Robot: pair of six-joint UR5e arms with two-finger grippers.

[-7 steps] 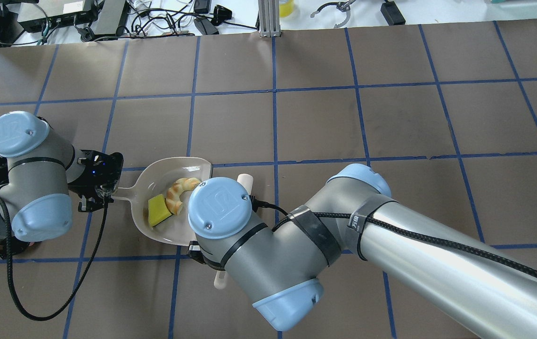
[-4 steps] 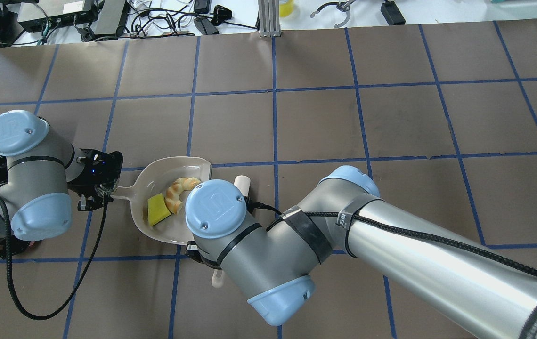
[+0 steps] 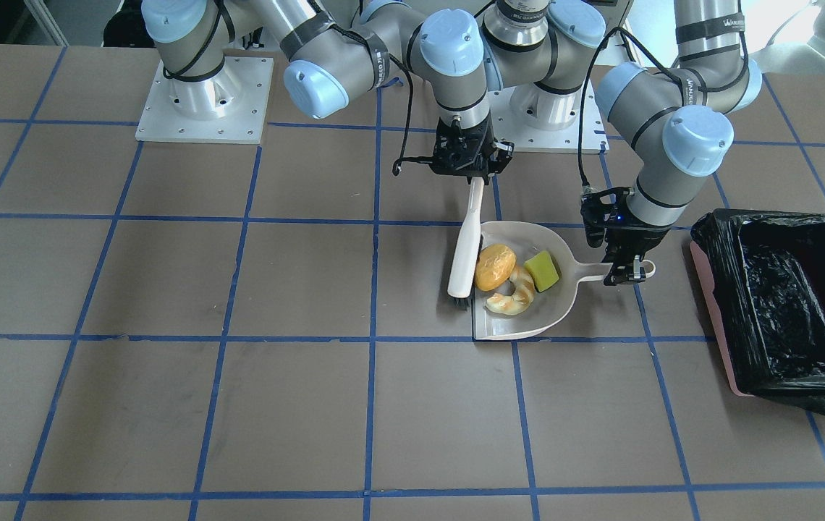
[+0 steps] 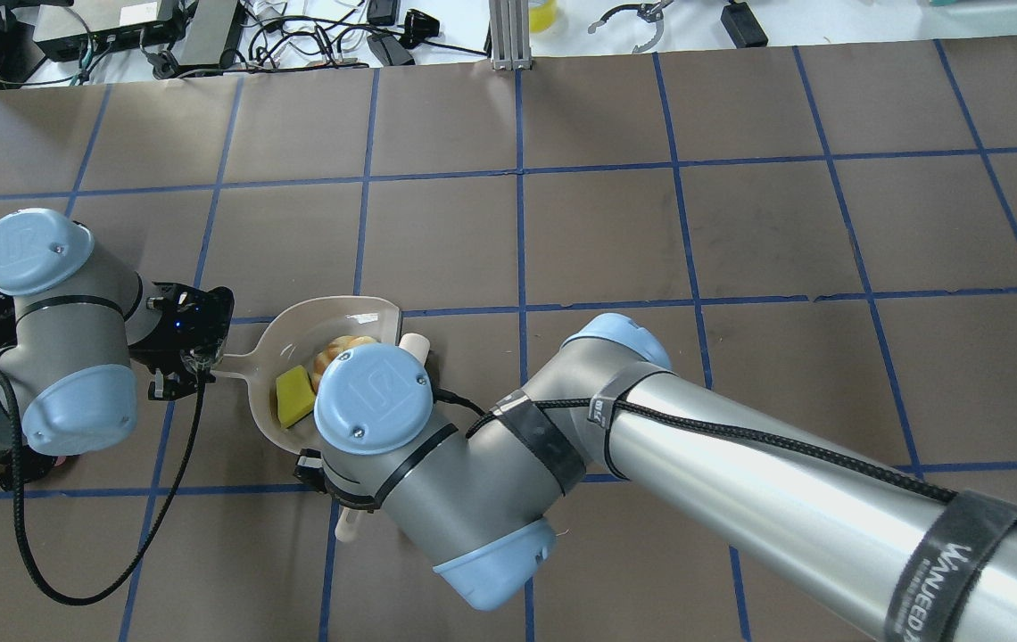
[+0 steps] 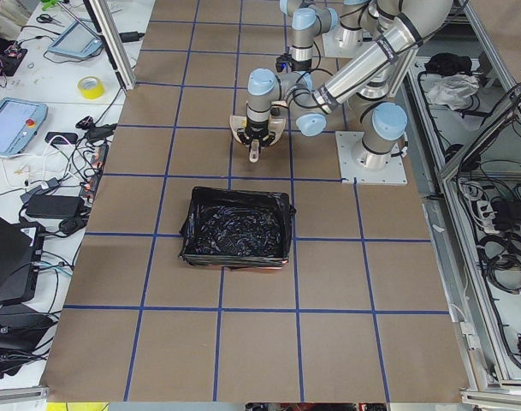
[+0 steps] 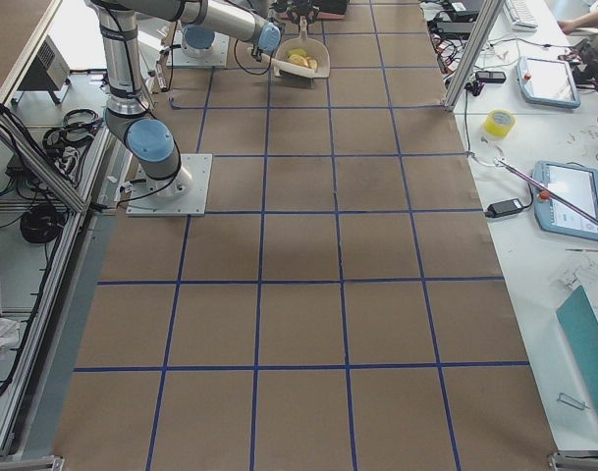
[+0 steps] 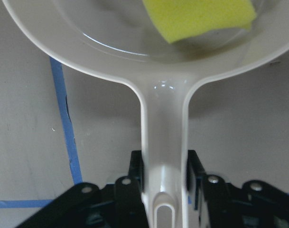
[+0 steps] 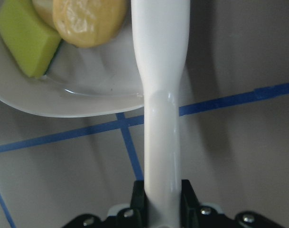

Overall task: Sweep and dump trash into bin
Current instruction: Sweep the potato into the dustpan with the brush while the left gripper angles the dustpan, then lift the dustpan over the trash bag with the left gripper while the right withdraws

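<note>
I had the left claw (image 3: 621, 269) clamped narrow on the flat end of the beige plastic dustpan (image 3: 521, 235) handle, one dark finger pressed to each side of it. The pan sat flat on the tabletop (image 3: 239, 405), a matte brown sheet ruled into squares by blue tape. Its smooth, glossy bowl was rounded at the handle end and straight along the open mouth.

All three bits of trash lay inside the pan. The amber-brown potato-like piece (image 3: 495, 266), lumpy and rounded, sat nearest the mouth. The golden croissant (image 3: 515, 297) curved beside it, ridged and paler at its tips. The yellow-green sponge wedge (image 3: 542, 270), flat-faced with sharp corners, lay deepest in the bowl towards the handle.

My right claw (image 3: 472, 174) was closed on the top of the brush (image 3: 467, 246), a long, smooth white plastic handle that widened towards its lower end. The brush ran along the pan's mouth, its dark bristles down on the tabletop and the potato piece just beside it.

The bin (image 3: 727, 289), a rectangular pink box lined with crinkled, shiny black plastic, stood on the tabletop well apart from the pan, beyond the left arm.
</note>
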